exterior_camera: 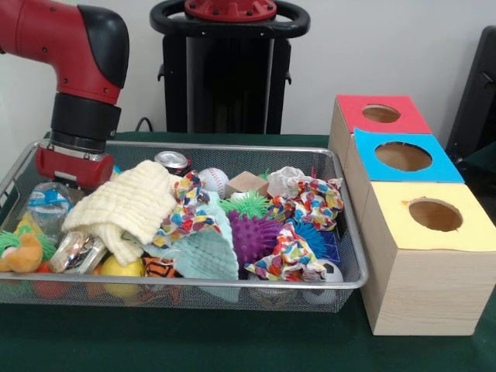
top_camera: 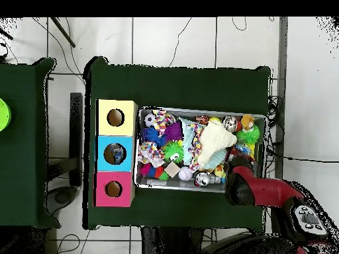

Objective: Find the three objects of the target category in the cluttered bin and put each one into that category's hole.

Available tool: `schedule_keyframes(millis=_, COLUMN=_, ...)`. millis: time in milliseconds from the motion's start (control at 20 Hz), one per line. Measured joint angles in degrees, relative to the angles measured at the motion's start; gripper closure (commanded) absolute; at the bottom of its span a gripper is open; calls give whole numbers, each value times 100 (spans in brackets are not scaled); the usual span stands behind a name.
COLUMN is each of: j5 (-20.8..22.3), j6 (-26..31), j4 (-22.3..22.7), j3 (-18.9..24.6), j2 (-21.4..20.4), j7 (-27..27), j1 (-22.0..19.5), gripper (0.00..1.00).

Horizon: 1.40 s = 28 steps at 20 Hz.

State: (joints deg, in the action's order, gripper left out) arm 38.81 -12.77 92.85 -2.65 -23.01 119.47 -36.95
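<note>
Centrally, a wire mesh bin [exterior_camera: 345, 284] on the green surface [exterior_camera: 232, 345] holds mixed clutter: a cream knitted cloth [exterior_camera: 124, 203], a pale teal cloth [exterior_camera: 203, 256], patterned fabric scraps [exterior_camera: 186, 209], a purple spiky ball [exterior_camera: 254, 235], a green spiky ball [exterior_camera: 248, 204], a baseball [exterior_camera: 214, 181], a metal can [exterior_camera: 172, 162] and a plastic bottle [exterior_camera: 48, 205]. At the right of the frame stand three boxes with holes: red [exterior_camera: 381, 113], blue [exterior_camera: 403, 156] and yellow [exterior_camera: 435, 215]. The arm descends at upper left, its tool [exterior_camera: 74, 167] sunk inside the bin's far-left part; whether it is wide, narrow or holding anything cannot be told. The target category is not evident. Cloths would likely be light and limp, best pinched at a raised fold; spiky balls soft and compliant, grasped across the middle; the can rigid and slippery.
</note>
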Motion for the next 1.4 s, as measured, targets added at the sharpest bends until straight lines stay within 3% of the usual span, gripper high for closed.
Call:
schedule_keyframes(millis=600, j5=2, j6=95, j4=38, j3=169, j2=-53, j7=0, j1=-2, gripper=0)
schedule_keyframes(millis=950, j5=2, j6=936, j4=435, j3=492, j2=-459, j7=0, j1=-150, gripper=0)
schedule_keyframes(millis=1100, j5=4, j6=1591, j4=723, j3=733, j2=-865, j7=0, j1=-300, gripper=0)
schedule_keyframes(millis=1400, j5=5, j6=2105, j4=995, j3=960, j2=-1362, j7=0, j1=-449, gripper=0)
